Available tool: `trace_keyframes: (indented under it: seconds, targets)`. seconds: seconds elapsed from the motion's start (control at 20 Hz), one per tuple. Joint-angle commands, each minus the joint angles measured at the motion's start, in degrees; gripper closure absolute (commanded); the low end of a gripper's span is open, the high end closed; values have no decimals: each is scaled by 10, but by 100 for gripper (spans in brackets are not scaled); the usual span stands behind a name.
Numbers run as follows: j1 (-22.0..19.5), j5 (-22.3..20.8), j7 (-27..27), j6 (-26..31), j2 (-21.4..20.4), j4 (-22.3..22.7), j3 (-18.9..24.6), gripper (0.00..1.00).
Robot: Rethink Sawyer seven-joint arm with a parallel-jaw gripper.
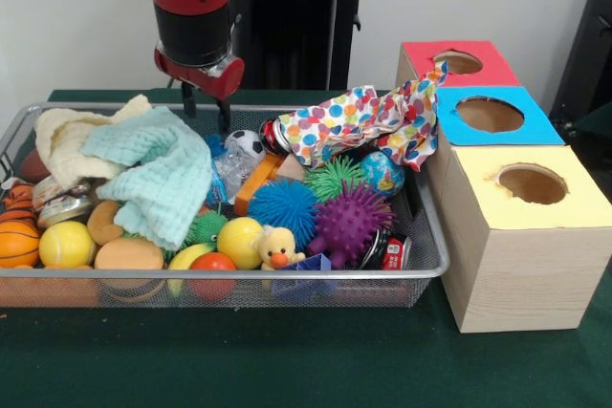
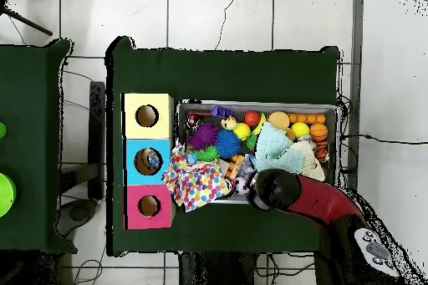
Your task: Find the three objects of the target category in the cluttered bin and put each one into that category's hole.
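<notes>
We see the gripper [image 1: 207, 110] hanging over the far edge of the bin [image 1: 432, 236], its two dark fingers [image 1: 223, 114] reaching down just inside the far rim; they stand a little apart with nothing between them that we can make out, though their tips are partly lost against the clutter. In the front view a crushed clear bottle [image 1: 229, 171] lies in the bin just below and a touch right of the fingers, near but not touching, wedged between the mint cloth [image 1: 158, 174] on its left and an orange block [image 1: 256, 182] on its right, with a small black-and-white ball [image 1: 247, 144] just behind it. We can see only part of that bottle; the cloth covers its left side. A cream cloth [image 1: 65, 140] fills the far left corner, and a polka-dot cloth [image 1: 359, 121] drapes from the bin's far right over onto the boxes. To the right of the bin stand three boxes in a row, each with a round hole on top: red [image 1: 421, 56] farthest, blue [image 1: 535, 129] in the middle, yellow [image 1: 478, 174] nearest. From overhead we see the gripper's dark head at the bin's edge, with the bottle just beside it. Whether other bottles lie under the cloths or toys we cannot tell.
</notes>
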Motion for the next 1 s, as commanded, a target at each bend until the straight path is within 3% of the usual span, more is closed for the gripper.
trace_keyframes:
  seconds: [0.05, 0.3, 0.75, 1.0]
  targets:
    - [15, 46, 94, 37, 17, -60, 2, 0]
    - [32, 66, 91, 65, 6, -62, -2, 0]
    - [54, 107, 104, 57, 10, -57, -9, 0]
    - [80, 126, 117, 118, -18, -57, -33, 0]
